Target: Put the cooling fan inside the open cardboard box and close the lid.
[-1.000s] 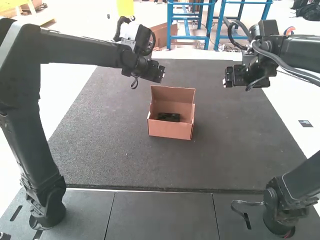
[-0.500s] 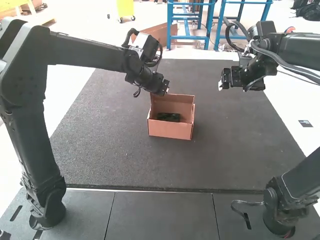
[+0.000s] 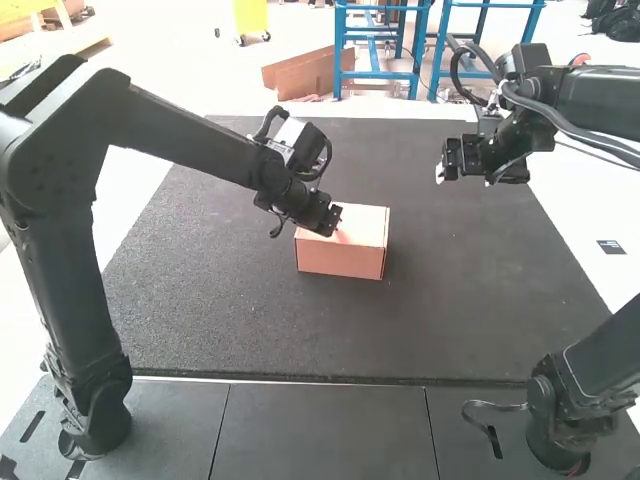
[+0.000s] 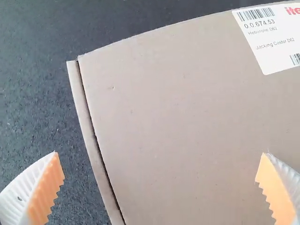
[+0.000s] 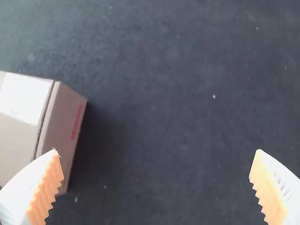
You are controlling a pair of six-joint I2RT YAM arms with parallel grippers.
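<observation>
Cardboard box (image 3: 342, 240) sits mid-mat (image 3: 200, 290), lid (image 4: 187, 117) lying flat over it. Fan hidden; we judge it inside. Left gripper (image 3: 325, 220) hangs at the lid's left end, fingers (image 4: 42, 187) spread wide, holding nothing. Right gripper (image 3: 447, 170) hovers well apart to the right, likewise spread and empty. We judge the board light, stiff but easily dented, and smooth to grip; the lid may spring up. Best contact: press flat along the lid's front edge, or pinch the side walls.
</observation>
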